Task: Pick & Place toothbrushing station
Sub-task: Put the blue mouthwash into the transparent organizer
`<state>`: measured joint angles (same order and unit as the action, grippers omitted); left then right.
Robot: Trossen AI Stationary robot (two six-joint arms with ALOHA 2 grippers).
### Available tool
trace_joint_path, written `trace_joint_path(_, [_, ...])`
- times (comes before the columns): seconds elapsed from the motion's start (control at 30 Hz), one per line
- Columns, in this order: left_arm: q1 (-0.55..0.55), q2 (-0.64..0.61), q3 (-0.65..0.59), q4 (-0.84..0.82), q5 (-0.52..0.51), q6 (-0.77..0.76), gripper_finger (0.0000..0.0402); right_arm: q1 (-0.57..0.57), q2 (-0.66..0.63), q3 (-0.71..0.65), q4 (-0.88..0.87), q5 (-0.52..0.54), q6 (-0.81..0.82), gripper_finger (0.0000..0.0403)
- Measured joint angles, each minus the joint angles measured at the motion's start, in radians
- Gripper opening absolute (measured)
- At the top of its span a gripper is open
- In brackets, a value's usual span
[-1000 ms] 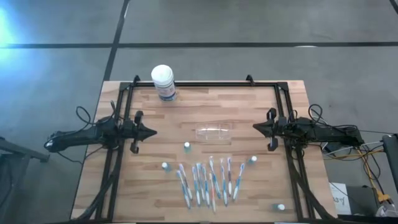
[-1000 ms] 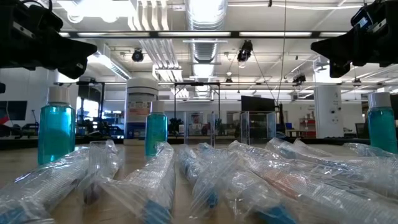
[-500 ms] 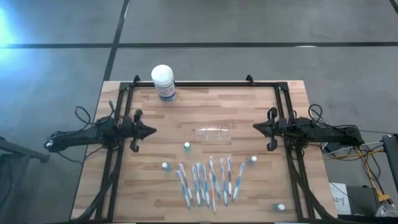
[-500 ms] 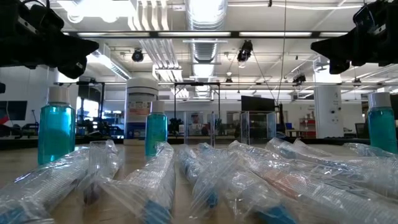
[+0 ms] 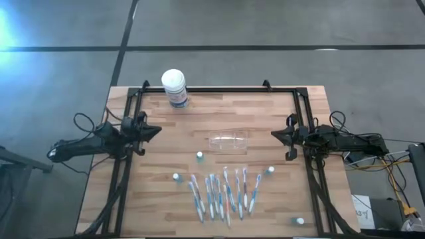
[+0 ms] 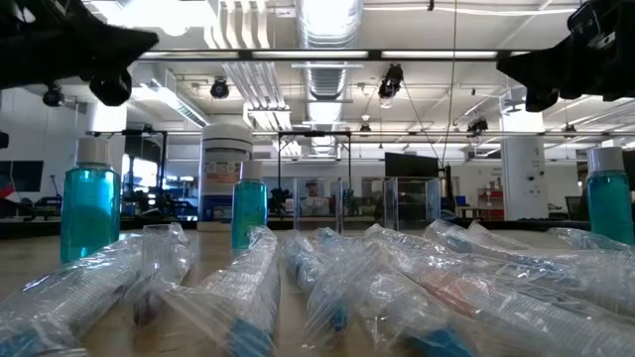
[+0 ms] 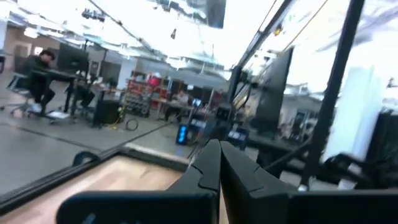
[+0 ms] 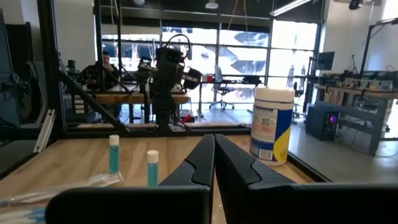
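Note:
The toothbrushing station (image 5: 228, 140), a small clear plastic holder, lies on the wooden table's middle with no gripper touching it. My left gripper (image 5: 158, 131) hovers shut above the table's left side, left of the holder; it shows high at the left of the low view (image 6: 134, 42) and tilted upward in its own wrist view (image 7: 219, 152). My right gripper (image 5: 273, 136) hovers shut at the table's right side, right of the holder, seen also in the low view (image 6: 508, 67) and in its wrist view (image 8: 214, 146). Neither holds anything.
Several wrapped toothbrushes (image 5: 222, 192) lie fanned out near the front edge. Small blue bottles (image 5: 199, 156) (image 5: 176, 178) (image 5: 269, 170) stand around them. A white-lidded canister (image 5: 174, 87) stands at the far left. A black frame (image 5: 212, 89) rims the table.
My left gripper has risen and tipped its fingers upward, rolling a little, and its tip has drawn slightly toward the table's far left. It has stayed shut. The holder and the other things have not moved.

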<state>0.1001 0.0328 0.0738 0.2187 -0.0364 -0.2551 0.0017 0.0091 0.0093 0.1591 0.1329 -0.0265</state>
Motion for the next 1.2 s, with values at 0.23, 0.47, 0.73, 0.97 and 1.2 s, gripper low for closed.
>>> trace_joint_path(0.23, [-0.001,0.176,0.228,-0.232,-0.055,-0.067,0.0003,0.000,0.000,0.000,0.000,-0.001,0.019,0.0008])
trace_joint_path(0.47, [-0.020,0.533,0.505,-0.419,-0.071,-0.083,0.0003,0.000,0.001,0.000,0.000,-0.001,-0.025,0.0008])
trace_joint_path(0.73, [-0.108,0.966,0.866,-0.758,-0.161,0.023,0.0003,0.000,0.000,0.000,-0.002,-0.001,-0.026,0.0008])
trace_joint_path(0.97, [-0.133,1.255,1.121,-1.070,-0.251,-0.152,0.0029,0.000,0.002,0.000,-0.006,-0.001,-0.026,0.0008])
trace_joint_path(1.2, [-0.161,1.426,1.226,-1.126,-0.168,-0.166,0.0125,0.000,0.005,0.000,-0.022,-0.001,-0.015,0.0008])
